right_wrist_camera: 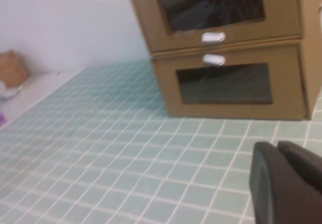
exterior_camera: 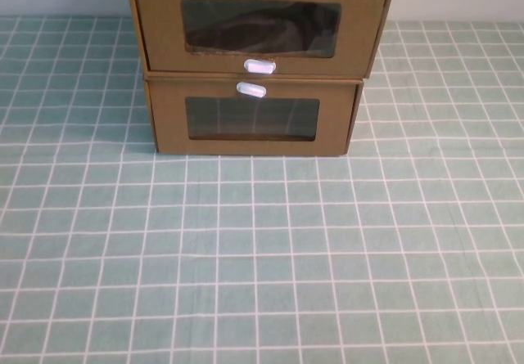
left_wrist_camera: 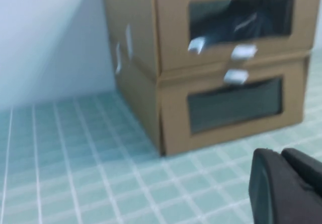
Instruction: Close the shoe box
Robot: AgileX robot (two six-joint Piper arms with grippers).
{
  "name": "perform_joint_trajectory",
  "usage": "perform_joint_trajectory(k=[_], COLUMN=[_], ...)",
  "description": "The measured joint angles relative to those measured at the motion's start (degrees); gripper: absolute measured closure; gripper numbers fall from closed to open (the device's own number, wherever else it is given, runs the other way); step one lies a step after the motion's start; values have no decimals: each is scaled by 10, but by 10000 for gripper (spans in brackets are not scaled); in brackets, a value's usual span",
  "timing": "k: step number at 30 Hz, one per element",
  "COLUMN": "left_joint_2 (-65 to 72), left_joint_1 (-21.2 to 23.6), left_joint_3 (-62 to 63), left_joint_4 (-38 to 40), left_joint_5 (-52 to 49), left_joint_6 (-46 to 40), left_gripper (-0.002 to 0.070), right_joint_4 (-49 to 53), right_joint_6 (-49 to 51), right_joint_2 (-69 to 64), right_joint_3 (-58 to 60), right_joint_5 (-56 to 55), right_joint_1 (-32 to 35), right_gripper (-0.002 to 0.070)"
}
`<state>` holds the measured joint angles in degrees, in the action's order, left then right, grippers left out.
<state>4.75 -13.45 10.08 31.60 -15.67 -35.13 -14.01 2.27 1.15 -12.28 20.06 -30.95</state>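
Observation:
Two brown cardboard boxes stand stacked at the far edge of the table. The upper one is the shoe box (exterior_camera: 260, 29), with a dark clear window and a white pull tab (exterior_camera: 259, 66) below it. It also shows in the left wrist view (left_wrist_camera: 236, 27) and the right wrist view (right_wrist_camera: 214, 12). I cannot tell how far its drawer front stands out. Neither arm shows in the high view. My left gripper (left_wrist_camera: 278, 152) is shut and empty, low over the table, well short of the boxes. My right gripper (right_wrist_camera: 275, 144) is likewise shut and empty.
The lower box (exterior_camera: 252, 123) has its white tab (exterior_camera: 251, 90) above its window. A green checked cloth (exterior_camera: 262, 258) covers the table. A pale wall stands behind the boxes. A brown object (right_wrist_camera: 11, 67) sits on a white surface off to the side.

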Motion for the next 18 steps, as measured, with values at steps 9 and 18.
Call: perform_joint_trajectory(k=[9, 18], left_joint_2=[0, 0], left_joint_1=[0, 0], left_joint_3=[-114, -115], left_joint_4=[7, 10], left_joint_5=[130, 118], left_joint_6=[1, 2], left_gripper=[680, 680], right_joint_4=[7, 9], right_joint_6=[-2, -3], right_joint_2=[-1, -1], right_joint_3=[128, 138], right_joint_5=[-181, -111], right_joint_1=[0, 0], right_gripper=[687, 687])
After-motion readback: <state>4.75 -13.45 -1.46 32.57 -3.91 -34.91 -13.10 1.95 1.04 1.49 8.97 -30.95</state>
